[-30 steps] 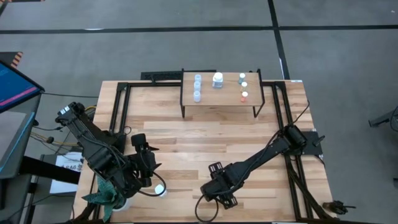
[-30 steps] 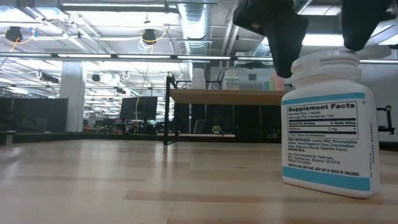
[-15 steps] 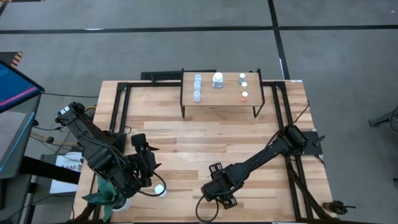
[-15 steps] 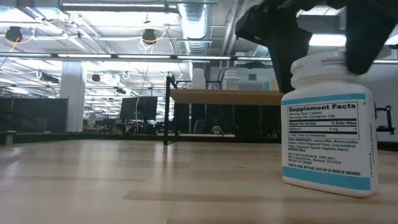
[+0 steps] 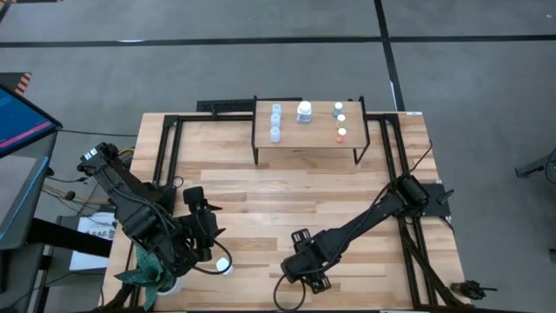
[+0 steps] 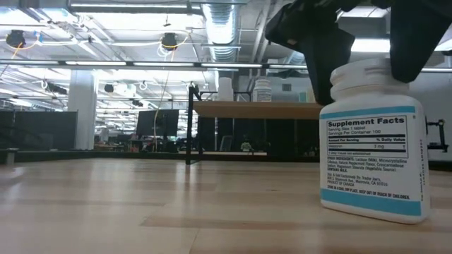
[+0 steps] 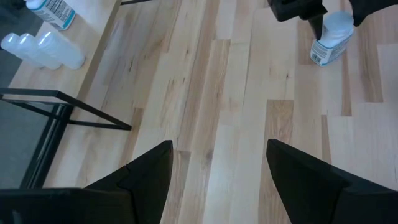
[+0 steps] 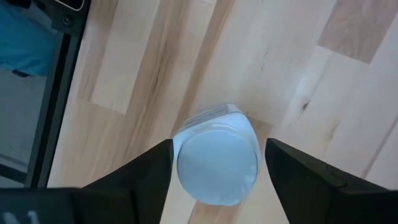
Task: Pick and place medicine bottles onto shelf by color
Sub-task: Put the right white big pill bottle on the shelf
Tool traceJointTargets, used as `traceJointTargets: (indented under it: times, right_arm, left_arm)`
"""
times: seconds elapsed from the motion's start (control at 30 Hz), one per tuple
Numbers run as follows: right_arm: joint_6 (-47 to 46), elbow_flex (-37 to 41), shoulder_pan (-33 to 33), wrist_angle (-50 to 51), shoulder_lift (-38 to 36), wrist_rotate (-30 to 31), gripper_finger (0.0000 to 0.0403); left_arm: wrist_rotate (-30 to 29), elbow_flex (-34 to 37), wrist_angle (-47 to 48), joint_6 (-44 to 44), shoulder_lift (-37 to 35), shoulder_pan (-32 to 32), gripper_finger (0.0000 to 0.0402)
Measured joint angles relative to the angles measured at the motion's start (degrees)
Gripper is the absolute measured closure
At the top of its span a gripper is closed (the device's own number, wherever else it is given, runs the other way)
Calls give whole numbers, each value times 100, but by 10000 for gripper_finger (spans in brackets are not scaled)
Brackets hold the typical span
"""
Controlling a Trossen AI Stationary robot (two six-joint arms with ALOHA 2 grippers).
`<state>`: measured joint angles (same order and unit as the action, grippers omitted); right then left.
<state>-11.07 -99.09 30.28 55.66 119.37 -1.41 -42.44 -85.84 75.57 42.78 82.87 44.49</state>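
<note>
A large white medicine bottle [image 6: 373, 152] with a blue-banded label stands upright on the table near its front edge. My right gripper [image 8: 216, 163] is open over it, one finger on each side of the white cap [image 8: 216, 165]. I cannot tell whether they touch. In the high view the right gripper [image 5: 306, 273] hides the bottle. My left gripper [image 7: 217, 168] is open and empty at the table's front left [image 5: 198, 202]. Another white bottle [image 5: 223, 265] stands beside the left arm. The shelf [image 5: 304, 141] at the far middle holds several bottles.
On the shelf stand three pale-blue-capped bottles [image 5: 275, 121] at the left, a white bottle [image 5: 304, 111] in the middle and three small bottles [image 5: 340, 120] at the right. A green cloth by a white object lies at the front left corner. Black rails [image 5: 170, 148] frame the table.
My right gripper has come down a little around the white bottle's cap, so its fingers now reach lower on both sides of it. The bottle has stayed upright in the same place.
</note>
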Motion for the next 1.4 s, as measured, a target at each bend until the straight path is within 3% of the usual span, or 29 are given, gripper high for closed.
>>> traceJointTargets:
  times: [0.17,0.43,0.67,0.97,1.17,1.4]
  right_arm:
    - [0,0,2,28,0,0,160]
    - [-228,-11,-81,-26,-13,0,249]
    - [-391,7,-264,179,-146,30,250]
    - [-365,-2,-737,837,-1331,585,241]
    - [-344,-7,-1454,1214,-2246,1494,241]
    - [455,-7,-2662,1128,-2699,1650,242]
  left_arm:
    - [0,0,0,4,0,-2,155]
    - [0,0,0,15,0,-1,155]
    - [0,0,0,15,0,-1,155]
    - [0,0,1,-69,0,-2,155]
    - [0,0,2,-114,0,-2,155]
    - [-1,0,1,-114,0,-1,155]
